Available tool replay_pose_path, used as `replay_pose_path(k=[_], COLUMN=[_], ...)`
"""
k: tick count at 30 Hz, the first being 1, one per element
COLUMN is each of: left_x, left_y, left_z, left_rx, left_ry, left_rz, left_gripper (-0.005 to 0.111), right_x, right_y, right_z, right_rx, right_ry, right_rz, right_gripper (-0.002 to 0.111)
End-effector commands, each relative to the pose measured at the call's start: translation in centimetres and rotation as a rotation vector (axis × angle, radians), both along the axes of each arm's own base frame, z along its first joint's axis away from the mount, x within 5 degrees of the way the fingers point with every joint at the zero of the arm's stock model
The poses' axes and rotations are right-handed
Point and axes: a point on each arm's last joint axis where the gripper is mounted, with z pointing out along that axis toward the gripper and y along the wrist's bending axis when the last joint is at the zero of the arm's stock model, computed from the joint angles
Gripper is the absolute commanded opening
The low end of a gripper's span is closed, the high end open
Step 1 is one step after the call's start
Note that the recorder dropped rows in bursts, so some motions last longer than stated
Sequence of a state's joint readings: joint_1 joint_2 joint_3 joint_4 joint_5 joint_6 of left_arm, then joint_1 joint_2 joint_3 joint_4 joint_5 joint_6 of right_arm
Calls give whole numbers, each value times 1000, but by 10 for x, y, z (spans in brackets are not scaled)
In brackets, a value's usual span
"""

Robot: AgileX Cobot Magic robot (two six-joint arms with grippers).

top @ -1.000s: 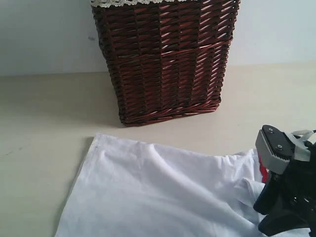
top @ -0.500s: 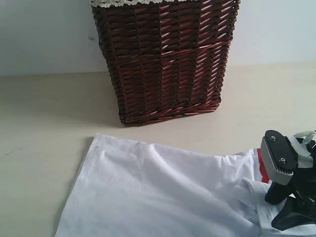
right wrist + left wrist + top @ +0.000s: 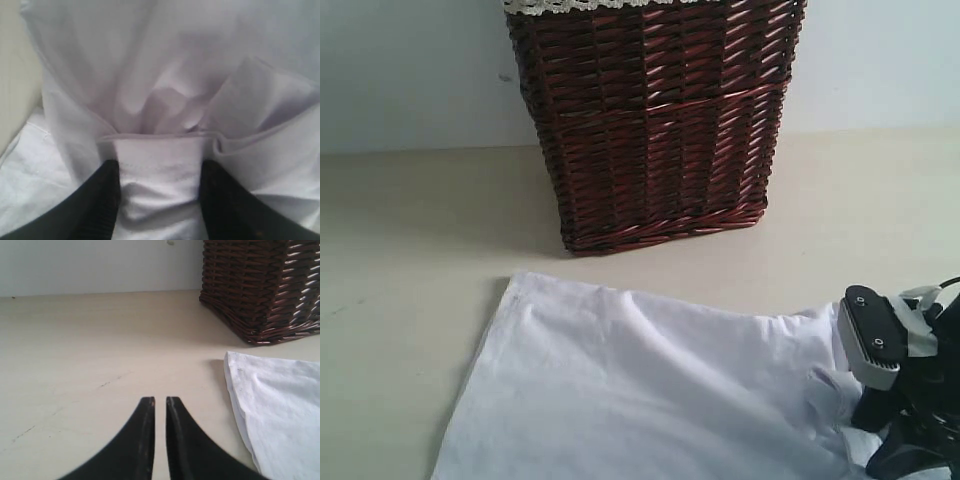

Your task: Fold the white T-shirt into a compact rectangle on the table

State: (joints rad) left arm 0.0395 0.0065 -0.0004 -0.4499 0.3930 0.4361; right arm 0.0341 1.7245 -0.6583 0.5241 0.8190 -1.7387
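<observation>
The right gripper point(image 3: 160, 170) is closing on a bunched, hem-like band of the white T-shirt point(image 3: 640, 390), at about 4 o'clock in the exterior view. The left gripper point(image 3: 160, 402) is pinched closed on nothing, well above the bare table point(image 3: 410, 250) just off a shirt corner. The shirt lies spread at 6 o'clock with the wicker basket point(image 3: 650, 120) at 12 o'clock, so this looks like a fold beginning: the edge needs lifting and carrying toward 9 o'clock without dragging the rest.
</observation>
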Motion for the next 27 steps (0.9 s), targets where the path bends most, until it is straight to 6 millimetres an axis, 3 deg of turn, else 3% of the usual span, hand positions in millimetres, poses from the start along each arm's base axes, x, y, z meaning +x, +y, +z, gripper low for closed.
replay_pose_path(k=[1,5,15,19,23,27], left_x=[0,0,0,0,0,0], left_y=[0,0,0,0,0,0], left_z=[1,1,1,1,1,1], left_rx=[0,0,0,0,0,0], left_ry=[-10,-10,-10,-10,-10,-10], left_rz=[0,0,0,0,0,0], left_gripper=[11,11,11,11,11,11], right_x=[1,1,-11,-11,-9,1], right_y=[0,0,9,9,9,8], right_z=[-7,-4,20,33,41,62], right_rx=[-7,-2,101,100,83,69], right_ry=[4,-5,82,26,10,-32], right_rz=[8,1,-31,-52,-163,-346], right_gripper=[31,0,0,0,0,0])
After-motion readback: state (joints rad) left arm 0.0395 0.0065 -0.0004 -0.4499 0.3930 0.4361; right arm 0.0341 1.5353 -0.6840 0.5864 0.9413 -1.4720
